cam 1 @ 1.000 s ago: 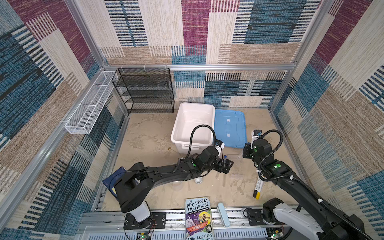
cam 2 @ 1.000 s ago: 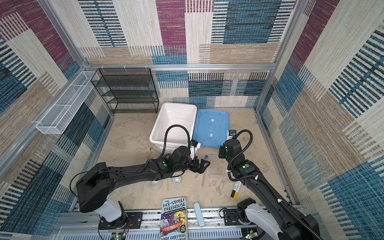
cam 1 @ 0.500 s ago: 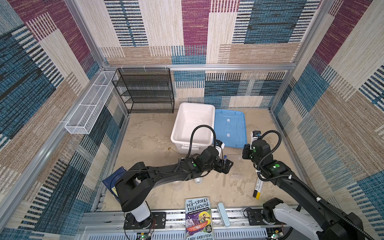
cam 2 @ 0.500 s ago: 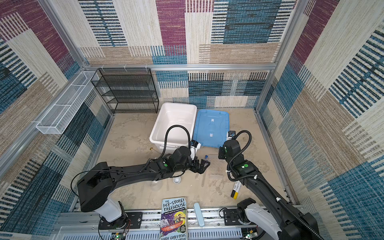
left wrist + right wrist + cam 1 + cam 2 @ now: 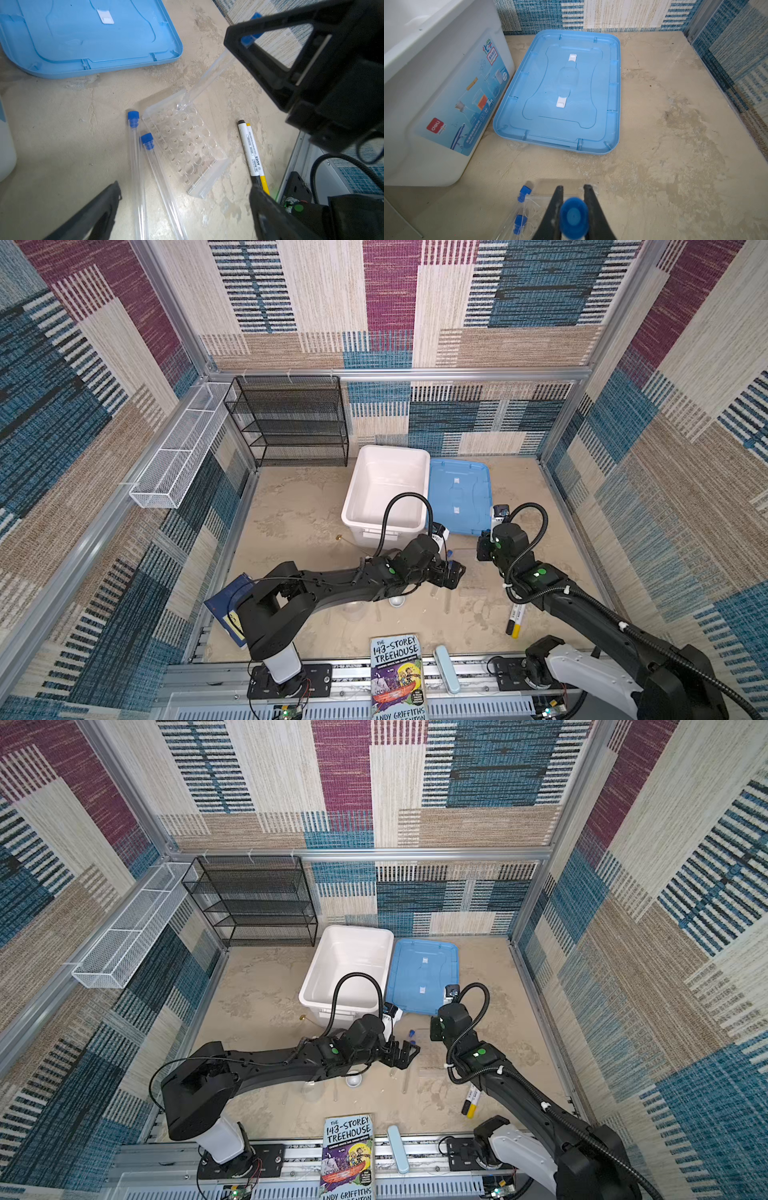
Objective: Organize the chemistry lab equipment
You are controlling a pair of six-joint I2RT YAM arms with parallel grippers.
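Over holed clear rack [image 5: 185, 145], right hand [image 5: 573, 188] pinching blue-capped tube [image 5: 574, 216], left hand [image 5: 451, 576] gaping

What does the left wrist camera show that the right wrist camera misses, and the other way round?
Only the left wrist view: the black and yellow markers, the rows of holes in the clear rack, and the lower end of the held tube meeting that rack. Only the right wrist view: the picture label on the white bin, the far edge of the blue lid, and the tube's blue cap end-on between the fingers of the right tool. Both: the lid, the held tube, the right tool, part of the rack, and two more blue-capped tubes lying beside it.
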